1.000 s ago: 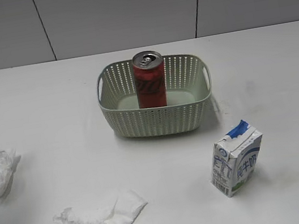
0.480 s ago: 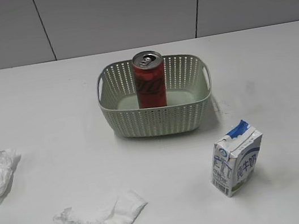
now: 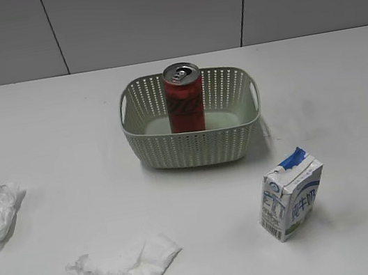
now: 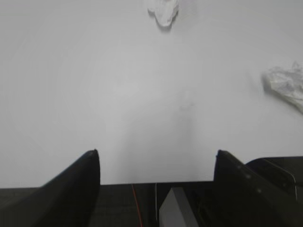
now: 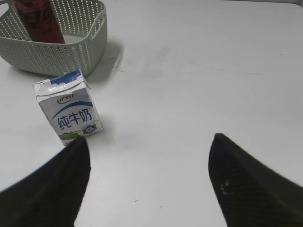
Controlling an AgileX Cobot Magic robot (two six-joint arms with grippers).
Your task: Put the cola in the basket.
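The cola [image 3: 185,98], a tall red can with a silver top, stands upright inside the pale green basket [image 3: 196,147] at the middle back of the table. Both show in the right wrist view, the cola [image 5: 39,21] cut off at the top edge and the basket [image 5: 57,54] at the top left. Neither arm shows in the exterior view. My left gripper [image 4: 155,158] is open and empty over the table's near edge. My right gripper [image 5: 149,142] is open and empty above bare table, well away from the basket.
A white-and-blue milk carton [image 3: 290,194] stands in front of the basket to the right, close to my right gripper's left finger [image 5: 68,109]. Crumpled white tissues lie at the left [image 3: 1,212] and front left [image 3: 119,274], also in the left wrist view [image 4: 163,10].
The shading on the table changes slightly at the left edge. The cola, basket and carton have not moved.
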